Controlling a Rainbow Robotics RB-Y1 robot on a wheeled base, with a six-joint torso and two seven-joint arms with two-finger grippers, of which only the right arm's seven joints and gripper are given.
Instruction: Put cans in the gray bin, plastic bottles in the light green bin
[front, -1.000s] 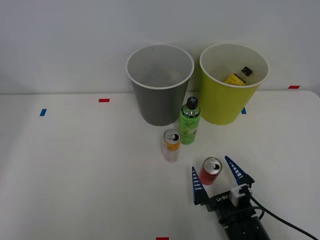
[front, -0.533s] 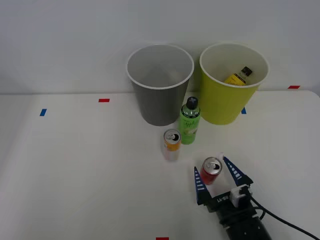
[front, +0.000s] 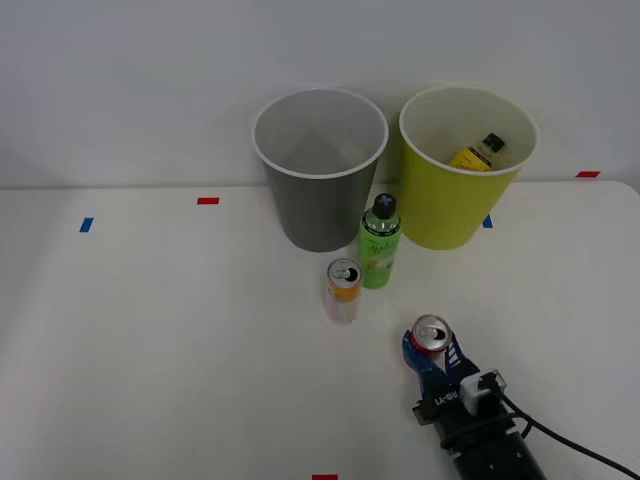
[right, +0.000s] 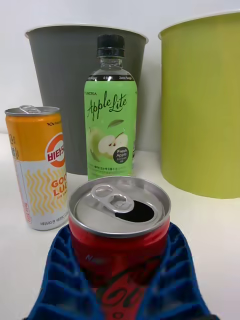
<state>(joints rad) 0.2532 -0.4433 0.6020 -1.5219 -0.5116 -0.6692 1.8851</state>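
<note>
I'm seeing the gray bin (front: 320, 168) sitting at the table's (front: 150, 330) far edge with nothing showing inside it, and the light green bin (front: 466, 165) beside it holding the yellow bottle (front: 477, 152), lying tilted. The white table is carrying small red and blue tape marks before a plain pale wall. My right gripper (front: 432, 358) is clenching the red can (front: 430, 337), upright right of the table's middle. The orange can (front: 343, 289) and green bottle (front: 379, 243) are standing upright before the bins.
</note>
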